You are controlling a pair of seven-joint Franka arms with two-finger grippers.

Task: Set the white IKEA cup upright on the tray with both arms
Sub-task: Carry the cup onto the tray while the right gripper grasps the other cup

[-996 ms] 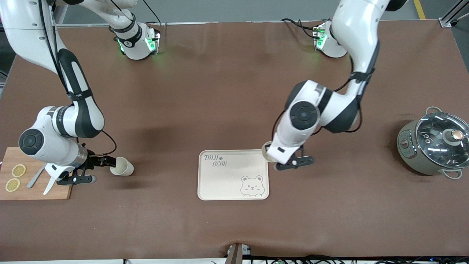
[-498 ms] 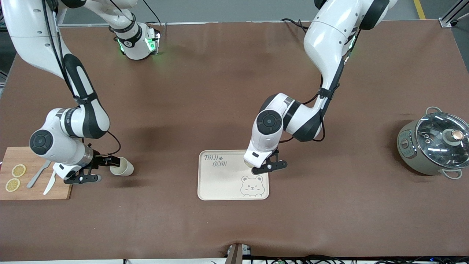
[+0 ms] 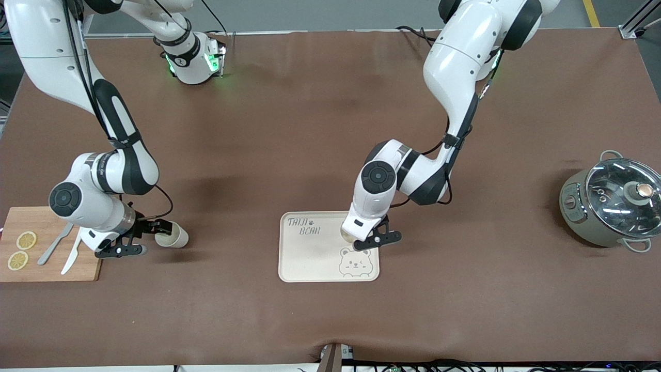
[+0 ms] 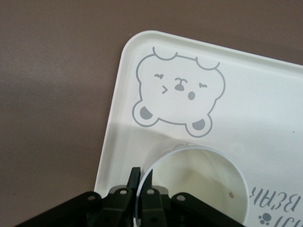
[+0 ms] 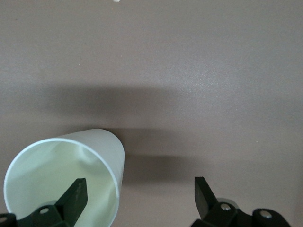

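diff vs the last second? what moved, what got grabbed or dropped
The left end effector, shut on the rim of a white cup, carried it from the tray's edge in over the tray, above the bear drawing. The right end effector crept forward, open, one finger inside the lying cup. The tray, cutting board and pot stayed put.

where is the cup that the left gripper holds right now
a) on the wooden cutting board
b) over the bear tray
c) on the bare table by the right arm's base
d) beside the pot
b: the left gripper pinches the rim of a white cup over the cream bear tray, beside the bear drawing.
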